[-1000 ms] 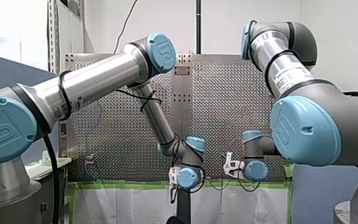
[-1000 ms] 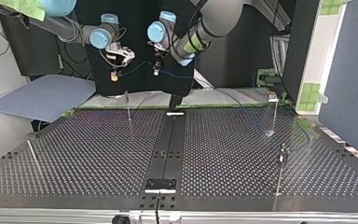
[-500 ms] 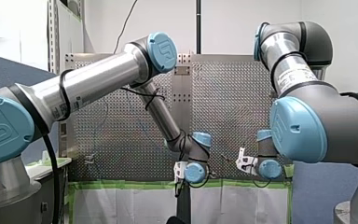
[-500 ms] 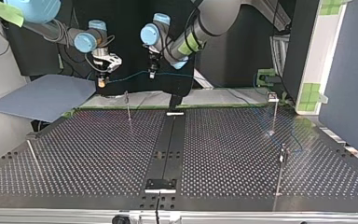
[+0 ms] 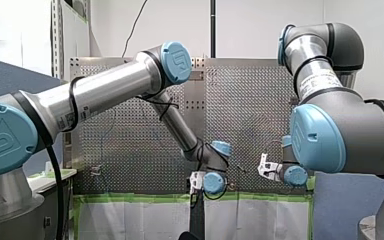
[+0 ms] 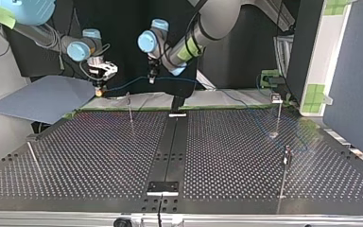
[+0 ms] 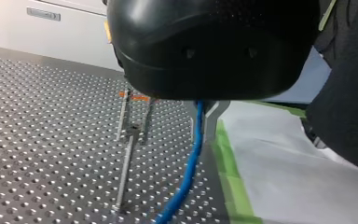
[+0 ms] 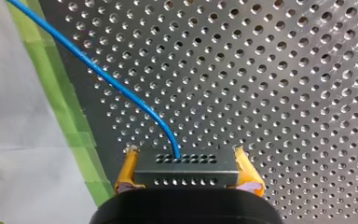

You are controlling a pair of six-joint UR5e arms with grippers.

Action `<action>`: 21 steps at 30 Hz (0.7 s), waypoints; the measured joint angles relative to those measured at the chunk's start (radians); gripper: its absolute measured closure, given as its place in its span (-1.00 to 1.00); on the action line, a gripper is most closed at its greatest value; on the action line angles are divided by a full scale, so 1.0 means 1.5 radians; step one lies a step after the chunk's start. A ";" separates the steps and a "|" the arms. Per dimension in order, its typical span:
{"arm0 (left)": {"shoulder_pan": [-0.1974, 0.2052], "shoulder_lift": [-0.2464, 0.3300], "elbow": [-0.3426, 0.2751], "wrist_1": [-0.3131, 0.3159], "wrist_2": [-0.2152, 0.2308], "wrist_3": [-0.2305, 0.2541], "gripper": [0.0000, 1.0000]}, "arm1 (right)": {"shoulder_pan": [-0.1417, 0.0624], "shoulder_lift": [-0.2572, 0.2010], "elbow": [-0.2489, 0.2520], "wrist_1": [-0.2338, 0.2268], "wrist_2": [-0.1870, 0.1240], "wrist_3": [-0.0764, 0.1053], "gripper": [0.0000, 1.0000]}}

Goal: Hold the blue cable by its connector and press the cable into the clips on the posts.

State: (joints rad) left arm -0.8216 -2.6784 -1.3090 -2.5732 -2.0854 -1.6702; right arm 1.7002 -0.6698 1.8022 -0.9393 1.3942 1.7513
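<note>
In the right wrist view my right gripper (image 8: 189, 173) is shut on the dark perforated connector (image 8: 186, 167), one yellow pad (image 8: 127, 172) on each side. The blue cable (image 8: 121, 86) leaves the connector and runs over the perforated table. In the left wrist view my left gripper (image 7: 205, 128) is shut on the blue cable (image 7: 189, 172), which hangs down between its metal fingers (image 7: 213, 119). In the top view my right gripper (image 6: 98, 87) and my left gripper (image 6: 151, 77) hold the cable (image 6: 125, 83) stretched between them, above the table's far edge and beside a thin post (image 6: 130, 108).
Further posts stand at the top view's right, one with a clip (image 6: 276, 98) and one nearer (image 6: 286, 165). A thin rod (image 6: 33, 156) is at the left. Green tape (image 8: 70, 121) edges the table (image 6: 227, 156). A blue-grey sheet (image 6: 42, 97) lies off the far left corner.
Both arms have carried the cable toward the top view's left and slightly toward the table. The stretch of cable between them now hangs close to the far left post.
</note>
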 joint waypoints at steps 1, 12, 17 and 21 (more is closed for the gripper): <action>0.001 0.000 0.005 -0.001 0.000 0.000 1.00 | -0.001 0.000 -0.005 0.005 -0.001 -0.001 1.00; 0.012 -0.001 0.059 -0.022 0.012 0.001 1.00 | -0.025 0.000 -0.049 0.068 -0.002 -0.016 1.00; 0.017 0.000 0.063 -0.024 0.016 0.002 1.00 | -0.039 0.000 -0.057 0.087 -0.002 -0.016 1.00; 0.021 0.000 0.064 -0.027 0.020 0.003 1.00 | -0.051 0.000 -0.070 0.106 -0.002 -0.017 1.00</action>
State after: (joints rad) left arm -0.7904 -2.6790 -1.2128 -2.6134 -2.0548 -1.6663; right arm 1.6231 -0.6699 1.6976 -0.7796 1.3914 1.7259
